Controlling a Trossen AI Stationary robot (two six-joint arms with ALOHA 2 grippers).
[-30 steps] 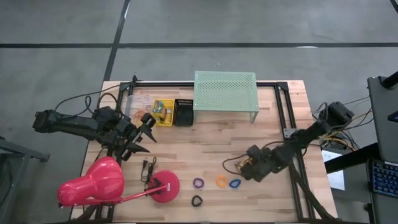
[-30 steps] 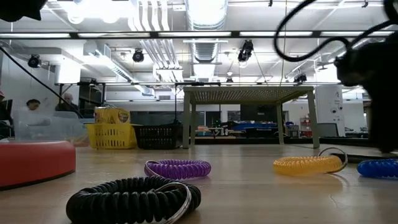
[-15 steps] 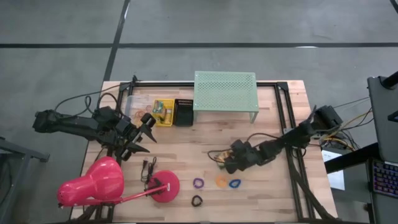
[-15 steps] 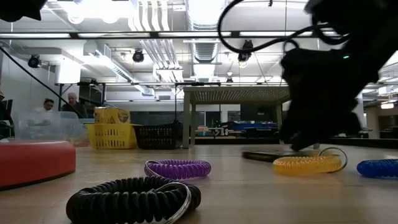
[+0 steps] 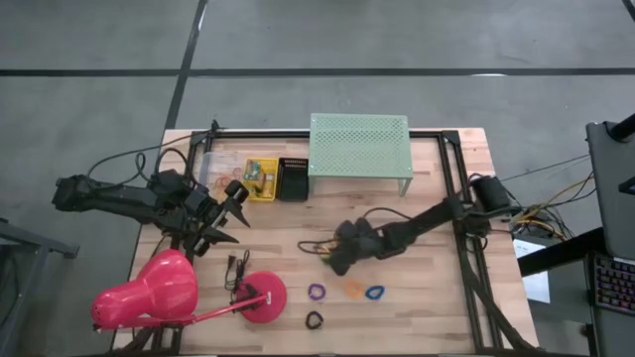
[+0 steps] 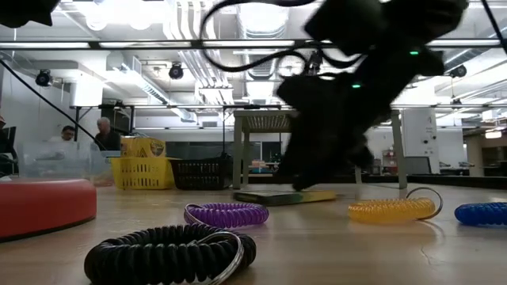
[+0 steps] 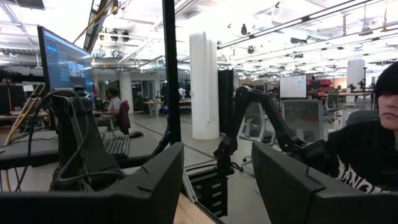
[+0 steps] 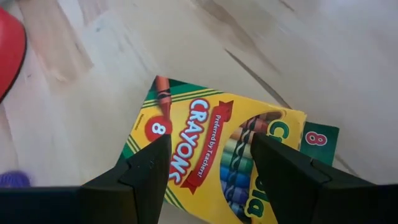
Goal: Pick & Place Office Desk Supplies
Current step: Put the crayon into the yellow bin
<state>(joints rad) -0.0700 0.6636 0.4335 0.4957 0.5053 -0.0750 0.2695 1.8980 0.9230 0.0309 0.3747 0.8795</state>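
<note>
**Two stacked crayon boxes under the fingers: a grip that may take only one**

From above, we see the right gripper (image 5: pixel 332 260) over a crayon box (image 5: pixel 316 248) lying flat on the table (image 5: pixel 437 307), just beyond the purple loop (image 5: pixel 317 292), with the orange loop (image 5: pixel 352 289), blue loop (image 5: pixel 374 293) and black loop (image 5: pixel 315 319) near that purple one. The left gripper (image 5: pixel 236 210) waits well off toward the pink lamp (image 5: pixel 159 288), fingers spread, nothing between them.

At table height, the box lies behind the purple loop, the dark gripper blurred above it.

The right wrist shows fingers straddling the box, gripping it as it travels with the hand. A second box (image 8: pixel 320 138) peeks from beneath. We judge the fingers could be pinching the top box alone, skid it sideways, or nudge both toward the loops.
</note>
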